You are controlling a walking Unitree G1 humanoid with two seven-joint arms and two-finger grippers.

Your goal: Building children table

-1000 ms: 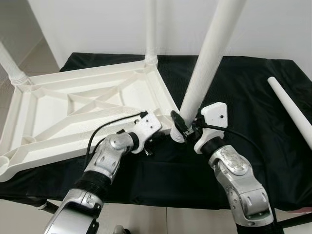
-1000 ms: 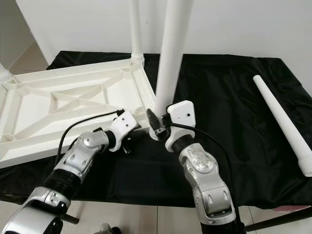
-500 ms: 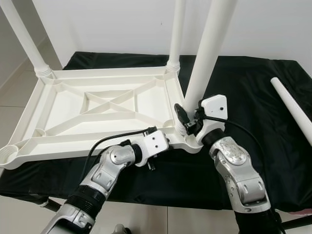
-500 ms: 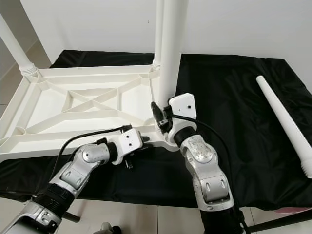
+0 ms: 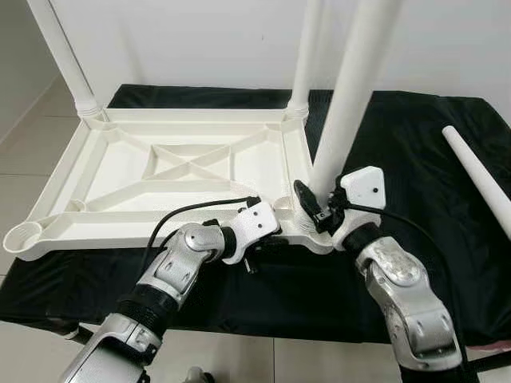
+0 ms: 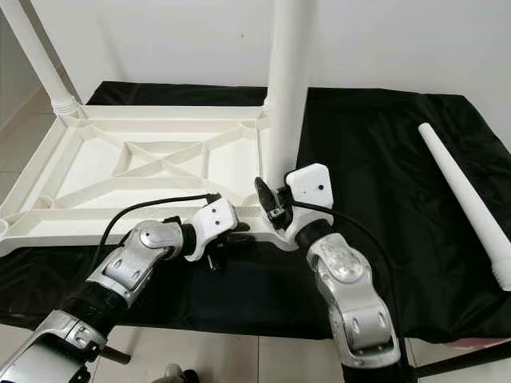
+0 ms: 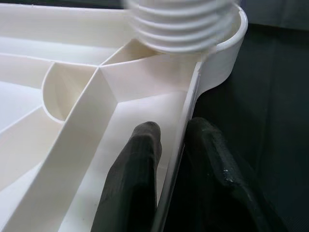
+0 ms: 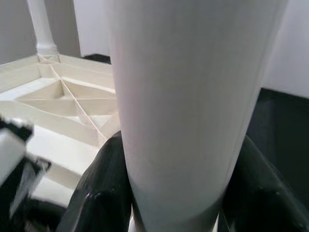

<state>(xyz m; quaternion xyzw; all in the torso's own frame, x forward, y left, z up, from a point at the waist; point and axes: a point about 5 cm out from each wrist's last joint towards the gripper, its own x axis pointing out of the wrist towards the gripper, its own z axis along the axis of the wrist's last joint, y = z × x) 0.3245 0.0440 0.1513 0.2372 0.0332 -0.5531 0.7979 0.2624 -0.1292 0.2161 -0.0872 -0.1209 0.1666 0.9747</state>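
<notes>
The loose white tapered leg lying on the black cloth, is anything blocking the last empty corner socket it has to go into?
Nothing visible blocks it. The empty round socket at the white upside-down tabletop's near-left corner is open; the loose white tapered leg lies apart, far right on the black cloth.

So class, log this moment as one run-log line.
left gripper: shut on white plastic tabletop rim | right gripper: shut on upright white leg

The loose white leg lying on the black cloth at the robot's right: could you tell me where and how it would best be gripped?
Grip the loose leg around its round shaft near the middle, coming down from above with fingers across its length. It lies flat on the black cloth, apart from the tabletop, so either side is free.
</notes>
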